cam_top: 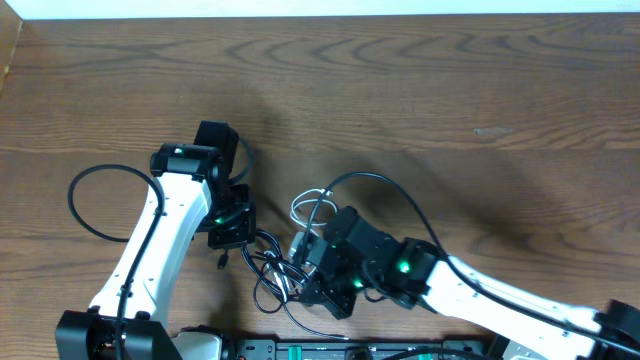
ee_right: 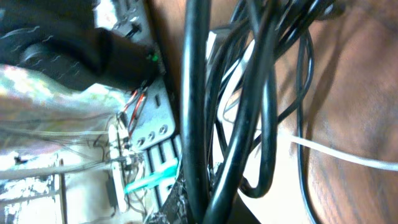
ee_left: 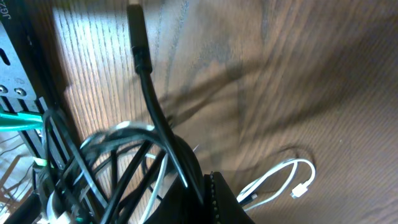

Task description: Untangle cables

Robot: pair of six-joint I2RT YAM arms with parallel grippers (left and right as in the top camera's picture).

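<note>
A tangle of black cables (cam_top: pixel 268 272) lies near the table's front edge between both grippers. A white cable (cam_top: pixel 310 205) loops out of it toward the back. My left gripper (cam_top: pixel 228 236) sits at the tangle's left end. In the left wrist view it (ee_left: pixel 199 200) is shut on a black cable (ee_left: pixel 152 106) that rises to a black plug (ee_left: pixel 135 28). The white cable's connector (ee_left: pixel 299 190) lies on the wood to the right. My right gripper (cam_top: pixel 302 266) is at the tangle's right side. In the right wrist view it (ee_right: pixel 217 208) is shut on thick black cables (ee_right: pixel 198 112).
The wooden table (cam_top: pixel 450 90) stretches back and right. A metal rail with wiring and a green part (ee_right: pixel 149 177) runs along the front edge, close to the tangle. A black cable loop (cam_top: pixel 85 205) stands out to the left of the left arm.
</note>
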